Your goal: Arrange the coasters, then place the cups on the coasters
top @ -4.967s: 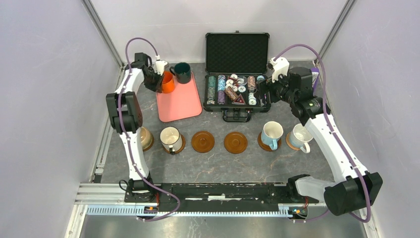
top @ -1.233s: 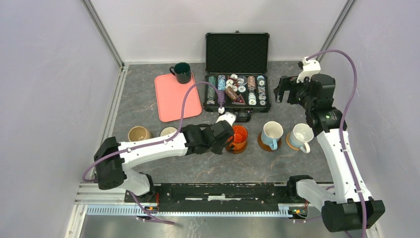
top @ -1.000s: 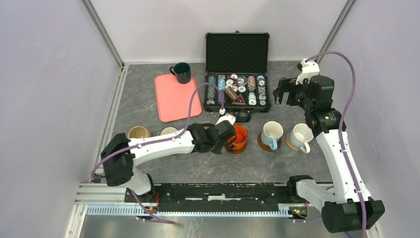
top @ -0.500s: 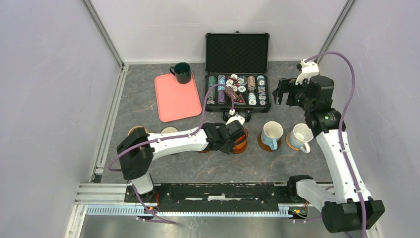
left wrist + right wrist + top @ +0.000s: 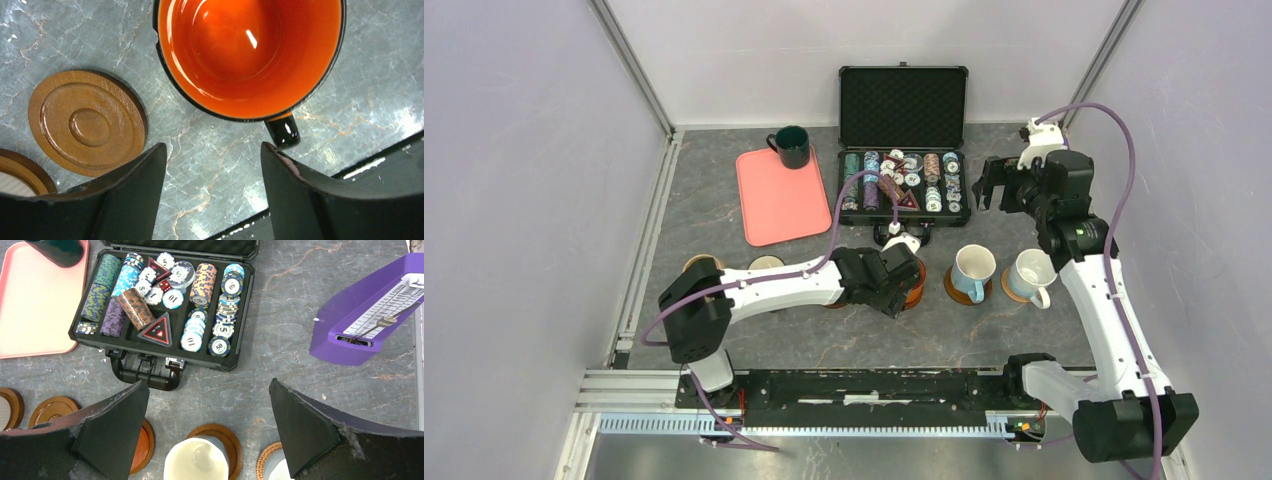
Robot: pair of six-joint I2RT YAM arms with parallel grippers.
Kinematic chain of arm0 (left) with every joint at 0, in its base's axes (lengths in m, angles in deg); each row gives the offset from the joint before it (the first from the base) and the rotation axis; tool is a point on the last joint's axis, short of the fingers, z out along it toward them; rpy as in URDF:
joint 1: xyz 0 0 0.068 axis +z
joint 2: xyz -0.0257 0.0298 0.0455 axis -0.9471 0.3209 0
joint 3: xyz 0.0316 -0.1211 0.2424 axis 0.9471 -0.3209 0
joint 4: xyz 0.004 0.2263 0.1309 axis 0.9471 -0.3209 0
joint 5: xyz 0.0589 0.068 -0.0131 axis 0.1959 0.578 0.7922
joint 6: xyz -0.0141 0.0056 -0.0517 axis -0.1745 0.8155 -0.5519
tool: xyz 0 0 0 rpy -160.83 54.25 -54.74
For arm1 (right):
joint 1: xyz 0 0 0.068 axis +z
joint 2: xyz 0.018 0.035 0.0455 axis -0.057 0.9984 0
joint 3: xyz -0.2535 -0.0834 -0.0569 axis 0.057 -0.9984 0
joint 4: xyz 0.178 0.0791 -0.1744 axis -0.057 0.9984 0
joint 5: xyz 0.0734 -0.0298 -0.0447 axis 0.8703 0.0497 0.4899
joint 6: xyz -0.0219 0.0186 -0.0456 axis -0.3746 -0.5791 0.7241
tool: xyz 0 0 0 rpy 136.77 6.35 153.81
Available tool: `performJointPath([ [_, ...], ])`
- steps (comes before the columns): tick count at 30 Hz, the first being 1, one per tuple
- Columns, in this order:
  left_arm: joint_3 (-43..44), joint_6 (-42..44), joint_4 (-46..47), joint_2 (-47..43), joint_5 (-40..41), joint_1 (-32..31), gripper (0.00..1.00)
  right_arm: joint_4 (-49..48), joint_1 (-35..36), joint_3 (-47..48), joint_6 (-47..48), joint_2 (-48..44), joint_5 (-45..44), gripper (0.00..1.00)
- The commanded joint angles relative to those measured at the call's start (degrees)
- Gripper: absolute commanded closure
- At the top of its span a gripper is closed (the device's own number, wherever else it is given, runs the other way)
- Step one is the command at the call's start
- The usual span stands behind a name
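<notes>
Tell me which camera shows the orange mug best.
Left wrist: the orange mug shows large from above, glossy interior and dark handle clear. Top external shows only a sliver behind the left hand. Right wrist catches only an edge low in frame.

Even, bright overhead light; you see soft shadows, a white glare spot inside the orange cup, and the left gripper's fingers slightly blurred.
</notes>
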Motion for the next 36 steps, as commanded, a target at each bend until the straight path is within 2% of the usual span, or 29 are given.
performJointPath([
  [1, 1.09, 4.94, -1.51, -6.98, -4.67, 1.84, 0.19, -2.78, -0.43, 2.03, 0.19, 0.95, 1.4, 0.02],
  [3, 0.92, 8.46, -3.26, -10.97, -9.31, 4.43, 0.11, -3.53, -0.38, 2.32, 0.45, 1.65, 2.53, 0.02],
  [6, 2.55, 14.25, -6.67, -15.4, -21.1, 11.97, 0.0, -4.72, -0.39, 2.95, 1.19, 3.05, 4.37, 0.02],
  [10, 11.09, 23.19, -11.86, -14.44, -39.52, 28.61, 0.0, -5.77, -0.4, 3.36, 2.3, 4.79, 6.09, 0.02],
  [12, 18.83, 25.69, -14.11, -9.95, -44.24, 36.52, 0.0, -6.17, -0.47, 3.17, 2.59, 5.55, 6.01, 0.02],
  [14, 29.14, 28.54, -18.37, -3.93, -45.49, 42.46, 0.0, -6.27, -0.68, 3.31, 2.66, 6.39, 5.83, 0.02],
  [17, 44.76, 37.05, -23.94, 5.13, -44.73, 50.12, 0.0, -5.99, -0.74, 4.13, 3.42, 7.58, 5.95, 0.02],
  [21, 63.14, 52.41, -30.5, 19.06, -49.86, 59.33, 0.0, -5.83, -0.82, 5.37, 5.24, 8.95, 7.05, 0.02],
  [23, 70.37, 57.47, -29.95, 24.56, -48.62, 62.65, 0.0, -5.64, -0.85, 5.86, 5.79, 9.51, 7.32, 0.02],
  [25, 72.86, 56.29, -24.02, 27.75, -44.9, 65.14, 0.0, -5.48, -0.87, 6.36, 5.89, 9.96, 6.93, 0.02],
  [30, 67.26, 48.01, -4.09, 30.78, -25.47, 65.8, 0.02, -5.22, -0.82, 6.72, 5.6, 10.7, 5.17, 0.02],
  [32, 66.58, 44.73, 0.58, 32.86, -18.85, 65.8, 0.02, -5.06, -0.82, 6.67, 5.5, 11.08, 4.99, 0.02],
  [36, 67.4, 38.86, 5.62, 37.03, -13.6, 65.8, 0.04, -4.82, -0.82, 6.16, 5.15, 11.37, 4.64, 0.02],
])
